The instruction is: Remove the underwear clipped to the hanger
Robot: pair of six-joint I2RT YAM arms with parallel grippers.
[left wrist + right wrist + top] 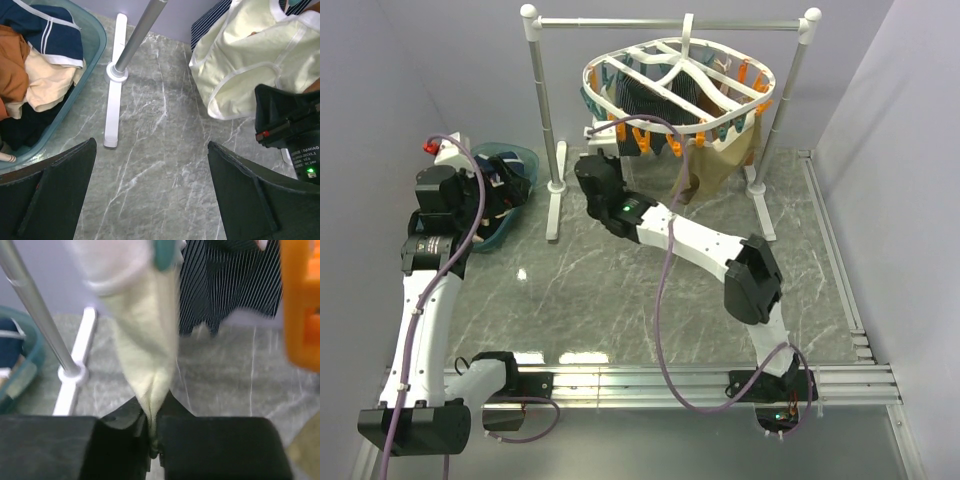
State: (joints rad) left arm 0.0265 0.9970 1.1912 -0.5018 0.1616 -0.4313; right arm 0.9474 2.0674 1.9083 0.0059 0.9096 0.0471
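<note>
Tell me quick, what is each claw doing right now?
Left claw: open, holding nothing.
Right claw: closed on the cream brief.

cream briefs (pixel 147 350), dark pinstriped briefs (pixel 225 285)

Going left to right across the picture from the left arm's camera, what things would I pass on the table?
First a blue-green basket, then the white foot of the rail stand, then the pale yellow briefs.
</note>
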